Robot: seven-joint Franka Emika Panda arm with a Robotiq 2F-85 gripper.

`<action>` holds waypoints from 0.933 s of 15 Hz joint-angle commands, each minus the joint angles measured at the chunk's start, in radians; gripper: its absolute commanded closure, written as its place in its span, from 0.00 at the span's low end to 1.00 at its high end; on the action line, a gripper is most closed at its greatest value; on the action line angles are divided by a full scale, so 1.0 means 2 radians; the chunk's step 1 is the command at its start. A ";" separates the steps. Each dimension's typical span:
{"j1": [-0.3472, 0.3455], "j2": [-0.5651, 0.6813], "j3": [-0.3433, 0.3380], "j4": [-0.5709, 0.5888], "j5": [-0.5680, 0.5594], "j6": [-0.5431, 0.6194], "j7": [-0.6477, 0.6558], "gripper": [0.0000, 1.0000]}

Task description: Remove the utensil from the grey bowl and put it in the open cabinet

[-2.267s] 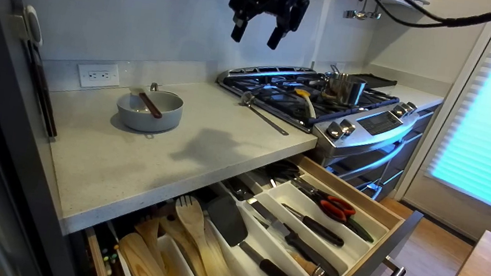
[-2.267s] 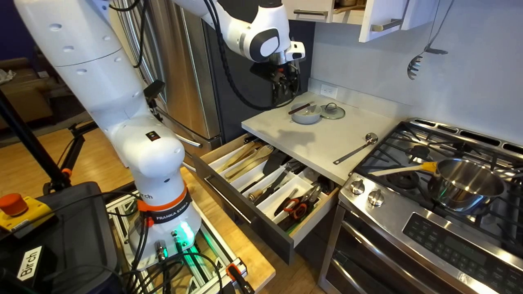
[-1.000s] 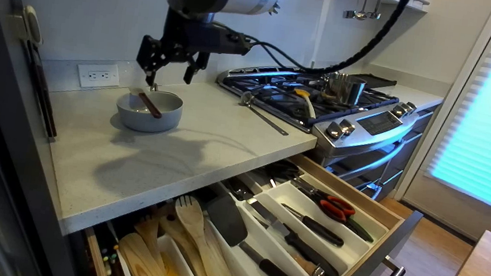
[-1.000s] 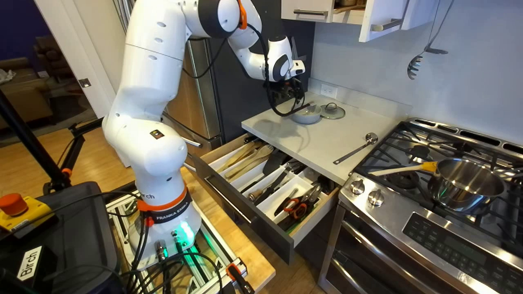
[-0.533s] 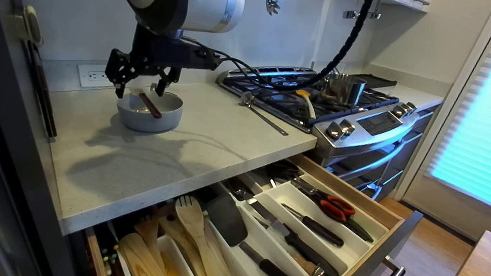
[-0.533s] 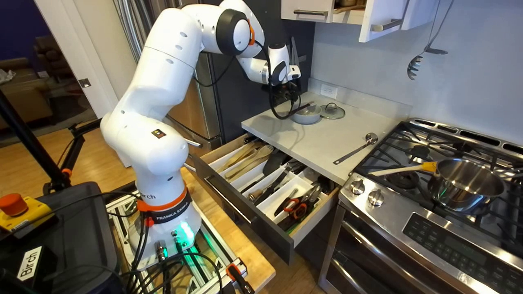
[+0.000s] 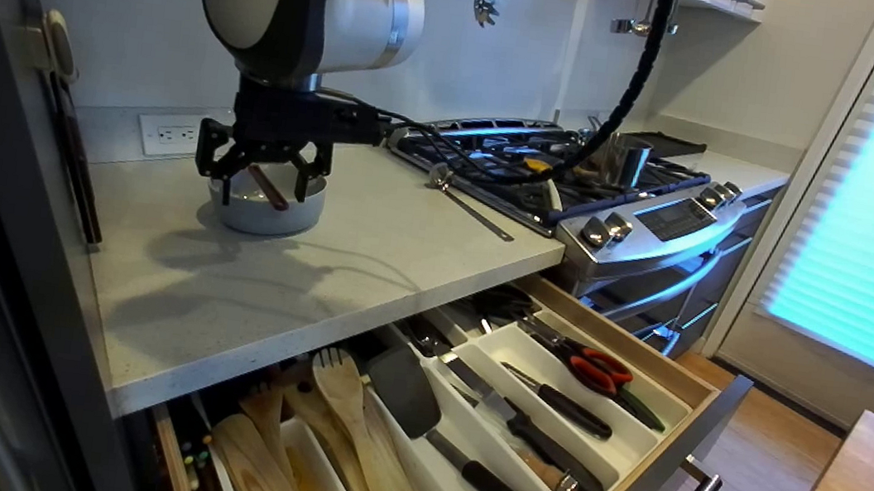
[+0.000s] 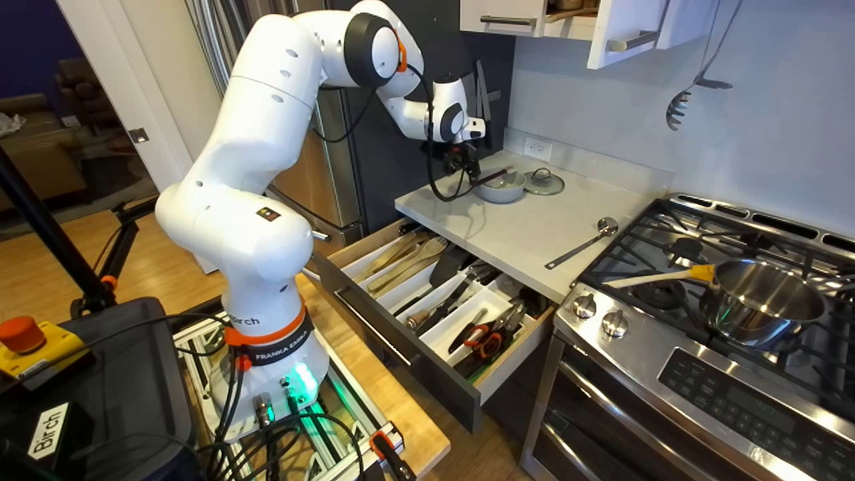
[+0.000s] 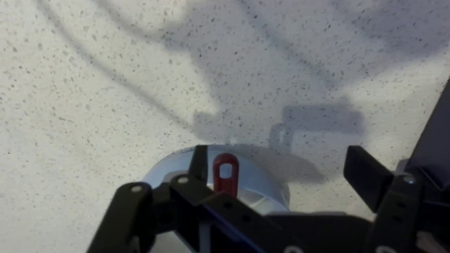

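The utensil has a dark red handle (image 7: pixel 269 188) with a hole at its end. It leans over the rim of the grey bowl (image 7: pixel 265 218) on the counter, its head inside; the handle also shows in the wrist view (image 9: pixel 226 175) and an exterior view (image 8: pixel 491 177). My gripper (image 7: pixel 264 189) is open and low over the bowl. In the wrist view my gripper (image 9: pixel 277 158) has the handle between its fingers, close to the left finger and far from the right one. An upper white cabinet (image 8: pixel 624 33) stands with a door open.
A pulled-out drawer (image 7: pixel 624 485) of utensils is below the counter edge. A glass lid (image 8: pixel 544 182) lies beside the bowl. A ladle (image 7: pixel 482 216) lies near the stove (image 7: pixel 495 178). A pot (image 8: pixel 761 300) stands on the stove. A dark panel (image 8: pixel 427 80) borders the counter.
My gripper has come down from high above the counter to the bowl. In the last half second it sank further, its fingers now at rim height. The bowl and utensil have not moved.
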 commanded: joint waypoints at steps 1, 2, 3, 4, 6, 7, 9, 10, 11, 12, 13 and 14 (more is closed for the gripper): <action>0.020 0.004 -0.033 -0.001 -0.001 -0.007 0.067 0.05; 0.025 0.005 -0.044 -0.003 -0.002 -0.011 0.087 0.09; 0.023 0.004 -0.047 -0.006 0.001 -0.011 0.098 0.07; 0.019 0.008 -0.046 -0.005 0.004 0.002 0.101 0.03; 0.012 0.004 -0.038 -0.002 0.000 -0.004 0.084 0.06; 0.011 0.005 -0.039 -0.002 0.000 -0.004 0.087 0.03; 0.007 0.020 -0.031 0.017 0.003 0.000 0.078 0.00; 0.007 0.024 -0.030 0.022 0.004 -0.001 0.078 0.05; 0.009 0.027 -0.033 0.026 0.002 -0.001 0.081 0.12; 0.008 0.030 -0.032 0.031 0.004 -0.005 0.082 0.23; 0.008 0.033 -0.033 0.035 0.004 -0.008 0.082 0.24; 0.010 0.035 -0.037 0.038 0.002 -0.013 0.086 0.35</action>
